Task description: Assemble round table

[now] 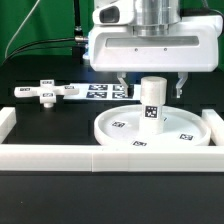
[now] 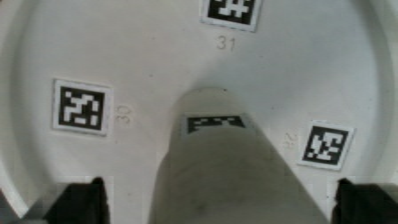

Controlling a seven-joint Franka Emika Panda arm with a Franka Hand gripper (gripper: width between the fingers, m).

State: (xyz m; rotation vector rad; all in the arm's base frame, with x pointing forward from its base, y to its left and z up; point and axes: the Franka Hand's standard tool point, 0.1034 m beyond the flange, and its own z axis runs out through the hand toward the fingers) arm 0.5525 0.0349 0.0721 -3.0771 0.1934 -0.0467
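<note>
The large white rimmed round disc (image 1: 120, 128) lies flat on the table. The short cylindrical post (image 1: 152, 108) stands upright on its middle, with a tag on its side. My gripper (image 1: 152, 90) hangs over the post, open, with one finger on each side of the post's top and a gap to it. In the wrist view the post (image 2: 222, 160) runs between the dark fingertips (image 2: 80, 203), with the disc (image 2: 125, 60) and its tags beneath. The flat cross-shaped foot piece (image 1: 45, 93) lies at the exterior view's left.
The marker board (image 1: 103, 92) lies behind the disc. Long white border rails run along the front (image 1: 100, 160), the exterior view's left (image 1: 6, 124) and right (image 1: 214, 124).
</note>
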